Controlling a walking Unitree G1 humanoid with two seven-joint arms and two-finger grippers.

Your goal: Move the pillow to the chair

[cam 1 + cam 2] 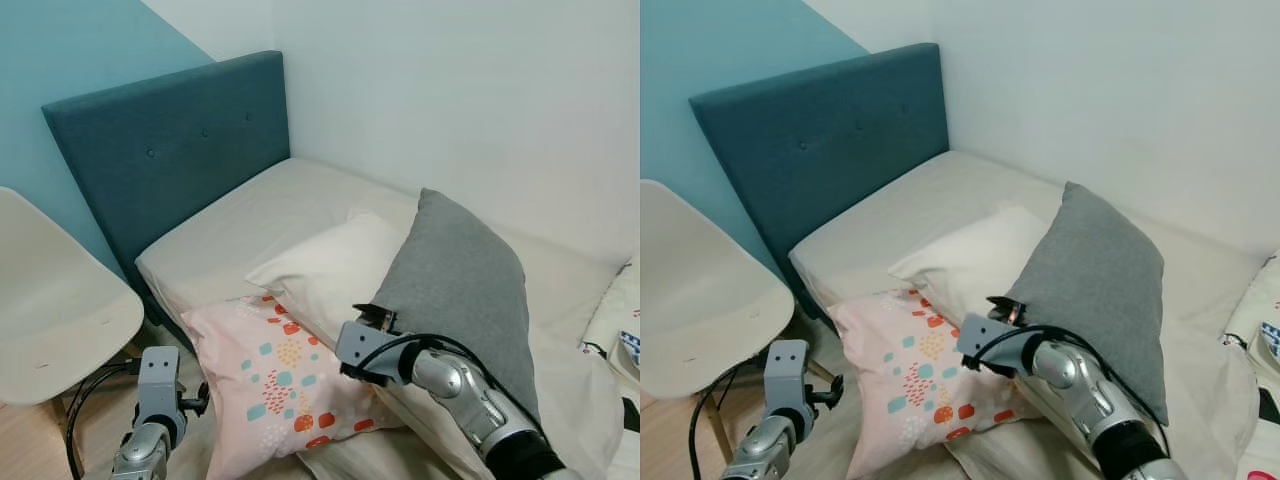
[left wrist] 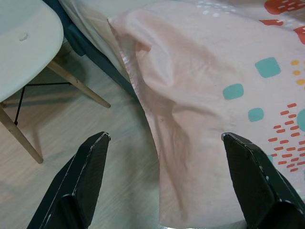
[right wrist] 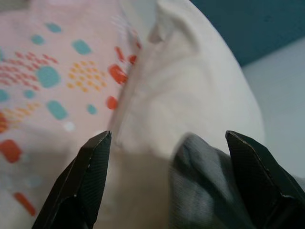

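The pink pillow (image 1: 285, 385) lies lengthwise over the bed's (image 1: 230, 225) edge, beside the chair (image 1: 55, 310); white (image 1: 335, 270) and grey (image 1: 460, 285) pillows crowd behind. Both the left gripper (image 2: 164, 183) and the right gripper (image 3: 167, 183) are wide.

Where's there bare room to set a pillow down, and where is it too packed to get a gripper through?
Free: the white chair seat, and the bare mattress between the blue headboard and the cream pillow. Crowded: the bed's near edge, where the pink patterned pillow, cream pillow and grey pillow overlap around the open right gripper.

Home bedroom: bed (image 1: 250, 215) w/ blue headboard (image 1: 170, 150), pillows (image 1: 340, 265).
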